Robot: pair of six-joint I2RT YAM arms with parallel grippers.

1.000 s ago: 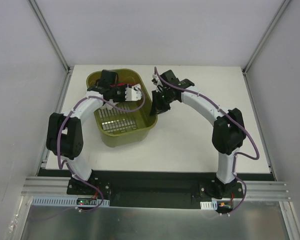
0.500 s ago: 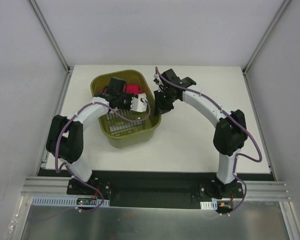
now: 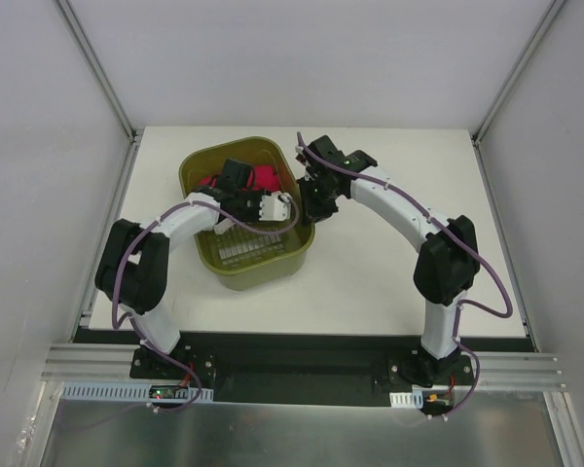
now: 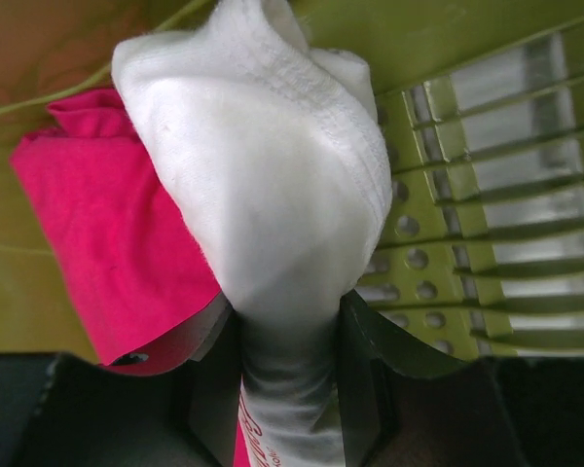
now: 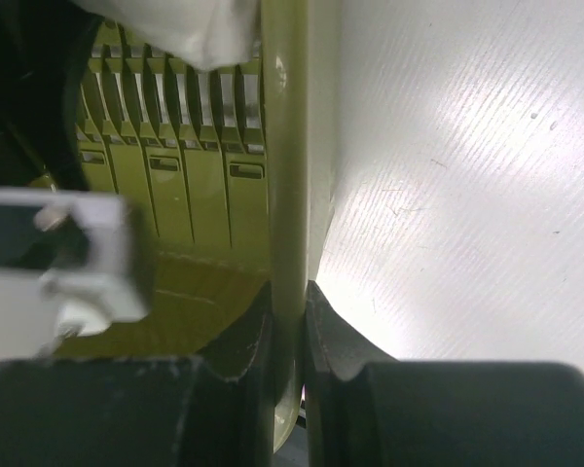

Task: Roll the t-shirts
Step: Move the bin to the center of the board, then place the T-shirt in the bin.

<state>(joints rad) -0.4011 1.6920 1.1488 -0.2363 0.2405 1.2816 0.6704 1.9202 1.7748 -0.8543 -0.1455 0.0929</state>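
Note:
In the left wrist view my left gripper [image 4: 287,331] is shut on a rolled white t-shirt [image 4: 273,165] with a strip of red print near the jaws. It hangs just over a bright pink rolled t-shirt [image 4: 107,243] lying against the wall of an olive basket [image 4: 496,195]. From above, the left gripper [image 3: 232,185] is inside the basket [image 3: 258,268] beside the pink bundle [image 3: 265,177], and the white shirt is hidden under it. My right gripper [image 3: 311,199] is shut on the basket's right rim [image 5: 287,146], one finger inside and one outside.
The basket's slotted floor [image 3: 238,248] shows in front of the left gripper. White table [image 3: 399,282] stretches to the basket's right and front. Enclosure walls and metal posts border the table.
The basket has shifted a little to the right and turned, held by the right gripper. The left gripper moved right and nearer inside the basket with the white shirt, and more of the pink bundle came into view.

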